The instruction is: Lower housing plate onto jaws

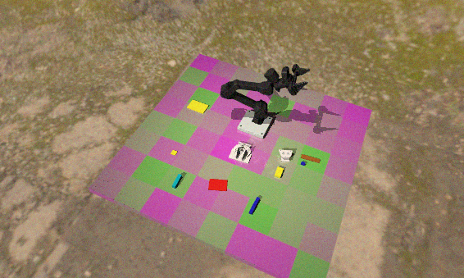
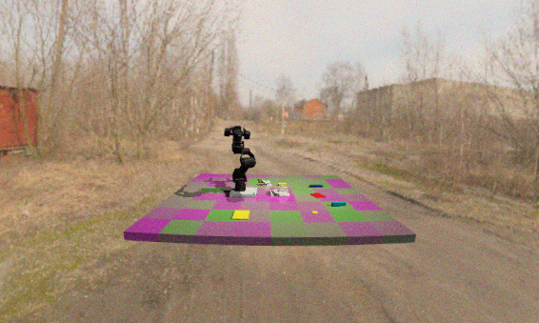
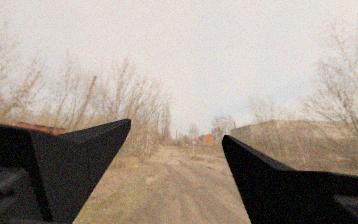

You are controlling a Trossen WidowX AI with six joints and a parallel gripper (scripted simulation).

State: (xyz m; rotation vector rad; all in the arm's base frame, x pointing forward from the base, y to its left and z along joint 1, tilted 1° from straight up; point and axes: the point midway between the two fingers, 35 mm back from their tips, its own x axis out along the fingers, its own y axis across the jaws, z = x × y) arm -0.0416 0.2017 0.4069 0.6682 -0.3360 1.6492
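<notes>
A white base (image 1: pixel 234 155) (image 2: pixel 280 193) lies on the mat in front of the arm's foot, with dark shapes on it that look like the two jaws. A smaller white piece (image 1: pixel 286 156) (image 2: pixel 265 183) with dark spots, which looks like the housing plate, lies apart from the base, to its right in the top view. The stubs and pins are too small to tell. My gripper (image 1: pixel 307 77) (image 3: pixel 178 131) is open and empty. It is high above the mat, pointing away from both white parts, and neither shows in the wrist view.
Beside the smaller white piece lie a brown bar (image 1: pixel 311 158), a small blue piece (image 1: pixel 303 163) and a yellow block (image 1: pixel 279 172). A red plate (image 1: pixel 217 184) (image 2: pixel 317 195), a blue bar (image 1: pixel 254 205), a teal bar (image 1: pixel 177 180) and two more yellow pieces lie farther off.
</notes>
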